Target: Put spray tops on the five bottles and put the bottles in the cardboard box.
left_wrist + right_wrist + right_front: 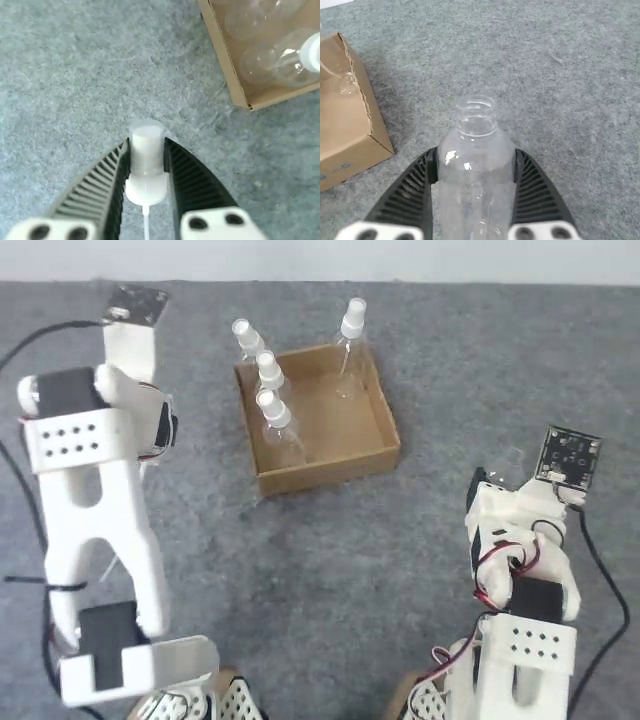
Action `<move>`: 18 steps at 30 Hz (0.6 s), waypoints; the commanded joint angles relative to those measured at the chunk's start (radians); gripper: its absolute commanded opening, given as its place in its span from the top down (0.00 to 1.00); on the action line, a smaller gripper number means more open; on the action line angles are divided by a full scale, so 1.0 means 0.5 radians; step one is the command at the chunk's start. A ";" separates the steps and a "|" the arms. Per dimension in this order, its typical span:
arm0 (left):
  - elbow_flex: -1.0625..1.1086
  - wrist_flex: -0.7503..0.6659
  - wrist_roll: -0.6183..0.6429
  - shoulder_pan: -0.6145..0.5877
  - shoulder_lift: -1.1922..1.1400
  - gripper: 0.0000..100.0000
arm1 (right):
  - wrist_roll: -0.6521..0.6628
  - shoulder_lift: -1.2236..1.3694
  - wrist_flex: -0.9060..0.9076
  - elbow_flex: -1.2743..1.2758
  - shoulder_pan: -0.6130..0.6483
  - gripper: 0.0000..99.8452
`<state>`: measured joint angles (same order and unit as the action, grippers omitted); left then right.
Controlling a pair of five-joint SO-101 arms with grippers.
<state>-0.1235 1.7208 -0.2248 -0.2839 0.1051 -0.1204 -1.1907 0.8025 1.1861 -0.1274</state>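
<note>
A white spray top [146, 165] is clamped between the black fingers [107, 187] of my left gripper [145, 175], held over grey carpet beside the cardboard box [226, 65]. My right gripper [470, 192] is shut on a clear, uncapped bottle [474, 165], its open neck facing away from the camera. In the high view the cardboard box [330, 468] holds several capped bottles [275, 420], one of them [349, 335] at the far corner. The left arm [90, 500] stands left of the box and the right arm [525, 570] at the lower right.
Grey carpet [330, 580] covers the table between the arms and in front of the box. Cables [30, 340] trail at the left edge, and another [605, 570] runs beside the right arm.
</note>
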 commanded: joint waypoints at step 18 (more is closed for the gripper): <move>1.315 -0.813 0.301 0.107 1.209 0.99 | 0.040 -0.060 -0.023 -0.021 0.032 0.98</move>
<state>0.5148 1.3556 -0.1465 -0.2486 0.6038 -0.1204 -1.1907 0.8025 1.1861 -0.1197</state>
